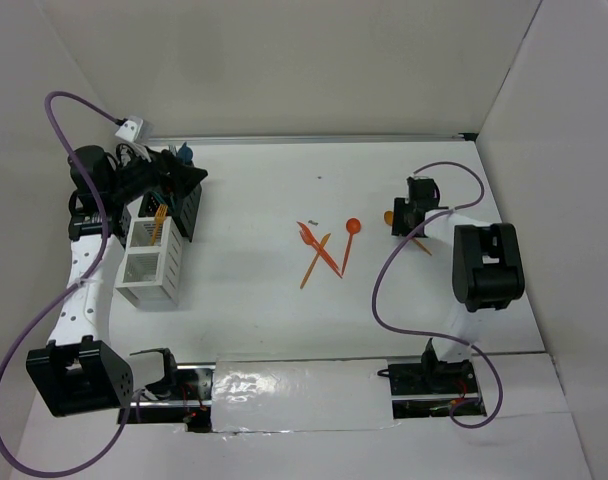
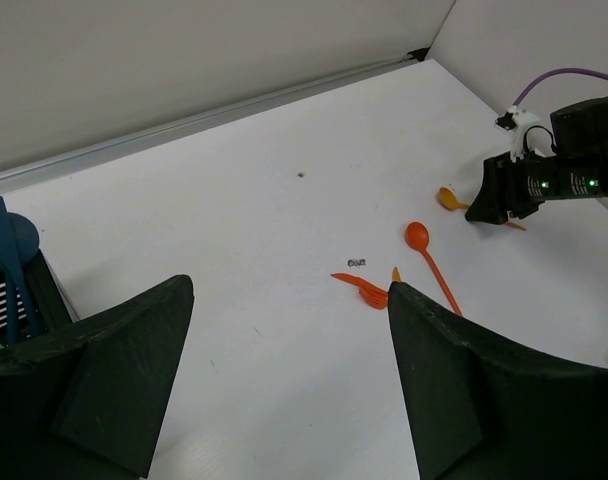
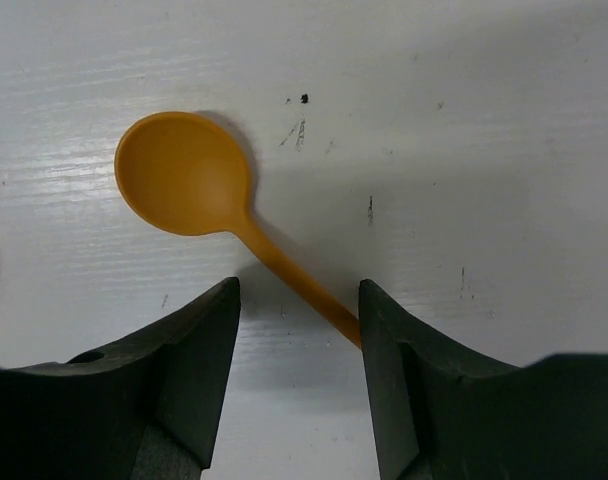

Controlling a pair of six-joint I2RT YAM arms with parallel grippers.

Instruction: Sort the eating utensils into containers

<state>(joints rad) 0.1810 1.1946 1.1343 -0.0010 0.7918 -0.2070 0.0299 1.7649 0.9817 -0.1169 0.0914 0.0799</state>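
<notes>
A yellow-orange spoon (image 3: 184, 175) lies flat on the table, its handle running down-right to the inner edge of my right finger. My right gripper (image 3: 299, 288) stands open low over that handle, straddling it, at the right of the table (image 1: 404, 217). Three red-orange utensils lie mid-table: a fork (image 1: 306, 235), a knife (image 1: 315, 262) and a spoon (image 1: 352, 228). My left gripper (image 2: 289, 290) is open and empty, beside the containers (image 1: 149, 262). The black mesh bin (image 1: 189, 208) holds teal utensils (image 2: 9, 250). One white compartment holds an orange fork (image 1: 159, 222).
White walls close the table at the back and both sides. A metal rail (image 1: 304, 138) runs along the far edge. Purple cables (image 1: 394, 265) loop over the table near each arm. The arm bases and a taped strip (image 1: 299, 385) occupy the near edge.
</notes>
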